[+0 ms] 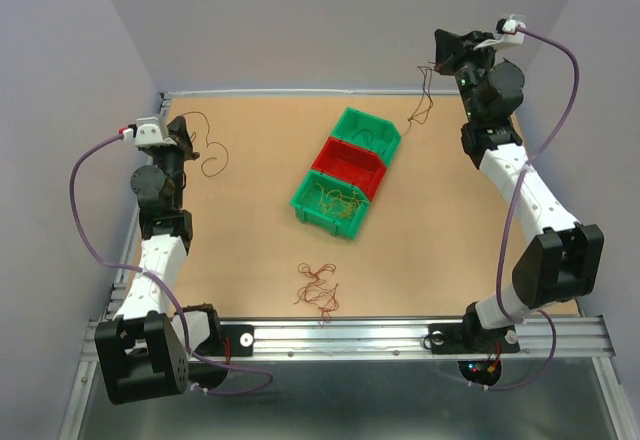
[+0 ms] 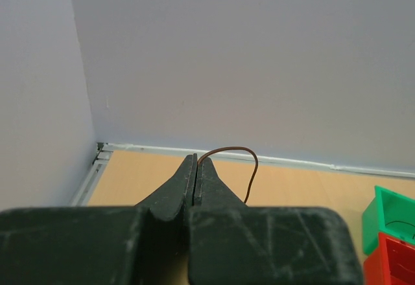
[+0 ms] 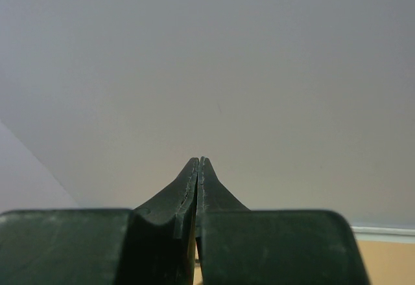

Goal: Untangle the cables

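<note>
Currently, the left end effector (image 2: 196, 160) and the right end effector (image 3: 199, 163) each pinch one thin cable.
The left tips are pressed together on a brown cable (image 2: 250, 168) that arches out and droops toward the desk (image 1: 250, 250). The right tips, likewise closed, dangle a dark cable (image 1: 424, 95) beside the far green bin (image 1: 352, 118). A red bin (image 1: 335, 156) sits between that and the near green bin (image 1: 322, 220), which holds yellow-orange strands (image 1: 336, 200). A red-brown clump (image 1: 318, 288) lies near the front edge.

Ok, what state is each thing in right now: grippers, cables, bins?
Left gripper: shut on thin brown cable, which loops downward.
Right gripper: shut on thin dark cable, dangling in the air.
Red-brown wiry cable clump: tangled, lying loose on table.
Near green plastic bin: holds yellow-orange cables.
Red plastic bin: looks empty.
</note>
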`<state>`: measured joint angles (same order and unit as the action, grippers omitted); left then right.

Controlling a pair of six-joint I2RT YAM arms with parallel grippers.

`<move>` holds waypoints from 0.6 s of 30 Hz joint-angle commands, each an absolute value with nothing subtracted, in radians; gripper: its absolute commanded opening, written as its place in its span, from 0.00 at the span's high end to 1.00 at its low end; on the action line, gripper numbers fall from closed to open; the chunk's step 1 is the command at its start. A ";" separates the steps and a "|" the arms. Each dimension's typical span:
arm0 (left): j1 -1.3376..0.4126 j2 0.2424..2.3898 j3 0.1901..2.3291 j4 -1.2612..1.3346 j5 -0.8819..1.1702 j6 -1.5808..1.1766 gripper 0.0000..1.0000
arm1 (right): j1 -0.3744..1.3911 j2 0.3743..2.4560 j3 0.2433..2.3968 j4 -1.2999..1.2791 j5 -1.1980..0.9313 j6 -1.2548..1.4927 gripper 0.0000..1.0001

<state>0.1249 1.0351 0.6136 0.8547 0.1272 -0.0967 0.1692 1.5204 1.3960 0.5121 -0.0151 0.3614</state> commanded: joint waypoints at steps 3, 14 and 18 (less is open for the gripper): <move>0.118 0.994 0.609 0.905 0.117 -0.072 1.00 | 0.152 1.585 1.428 0.506 -0.063 0.365 0.99; 0.110 0.997 0.617 0.896 0.121 -0.068 1.00 | 0.149 1.716 1.548 0.505 -0.185 0.397 1.00; 0.112 0.999 0.617 0.896 0.120 -0.067 1.00 | 0.149 1.781 1.609 0.515 -0.303 0.434 0.99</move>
<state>0.1177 1.0233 0.6136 0.8482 0.1257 -0.0853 0.1562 1.7458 1.4956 0.4694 -0.1745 0.3969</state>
